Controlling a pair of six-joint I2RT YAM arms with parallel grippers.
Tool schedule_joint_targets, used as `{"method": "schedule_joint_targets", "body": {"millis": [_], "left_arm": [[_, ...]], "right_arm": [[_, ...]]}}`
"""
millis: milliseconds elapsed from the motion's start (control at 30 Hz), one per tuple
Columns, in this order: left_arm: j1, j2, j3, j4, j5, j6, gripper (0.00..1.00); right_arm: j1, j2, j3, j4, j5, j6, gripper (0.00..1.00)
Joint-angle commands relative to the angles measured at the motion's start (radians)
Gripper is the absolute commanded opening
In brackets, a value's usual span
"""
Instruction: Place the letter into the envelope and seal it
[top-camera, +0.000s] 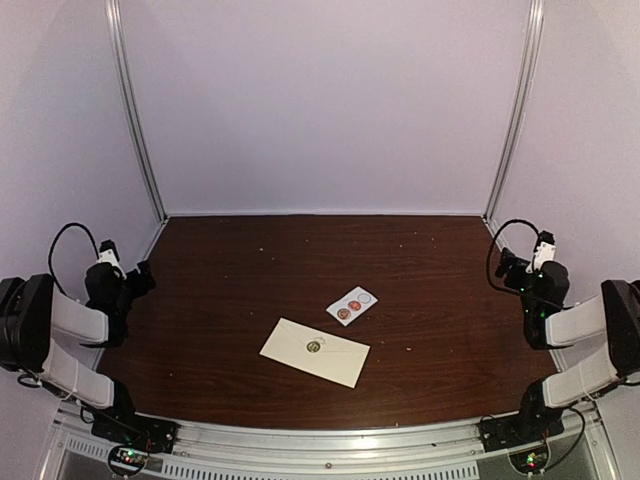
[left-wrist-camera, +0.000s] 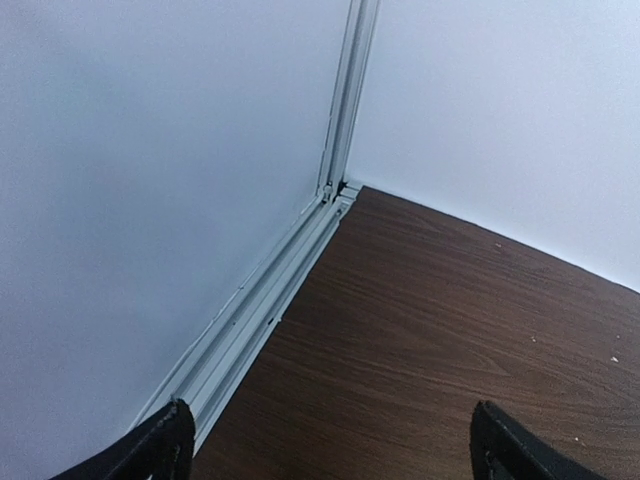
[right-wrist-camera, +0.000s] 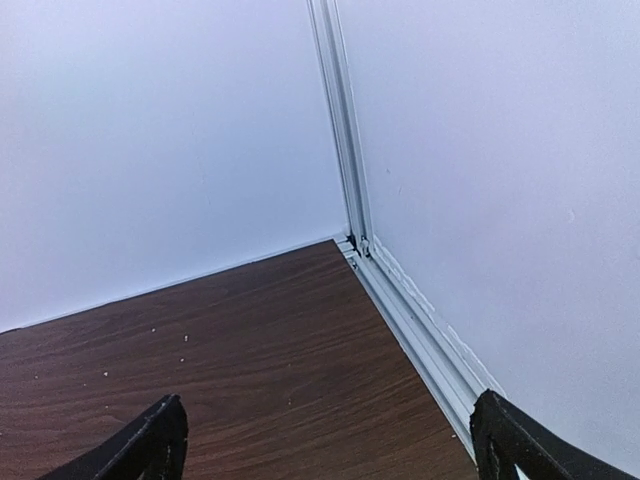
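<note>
Wide open and empty: my left gripper (left-wrist-camera: 330, 450) and right gripper (right-wrist-camera: 330, 445), parked at the table (top-camera: 250, 270) sides, I reckon to keep clear. Envelope (top-camera: 335, 358) lies flat mid-table, round seal (top-camera: 314, 347) on it, sticker strip (top-camera: 352, 305) just beside; looks done.

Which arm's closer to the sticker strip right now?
Right. The right arm is parked off to the right of the sticker strip, jaws open; the left arm is parked far to its left, clearly farther away.

Left arm (top-camera: 75, 322) and right arm (top-camera: 582, 325): black joints, pale links, black cables.
</note>
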Motion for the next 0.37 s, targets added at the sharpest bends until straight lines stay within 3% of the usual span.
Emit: {"method": "schedule_joint_targets", "body": {"millis": [0, 333], "left_arm": [[-0.006, 0.007, 0.012, 0.110, -0.020, 0.019, 0.98], [-0.006, -0.010, -0.020, 0.164, -0.018, 0.029, 0.98]], "right_arm": [[0.000, 0.030, -0.023, 0.168, 0.035, -0.029, 0.99], [0.001, 0.072, -0.033, 0.231, 0.012, -0.028, 1.00]]}}
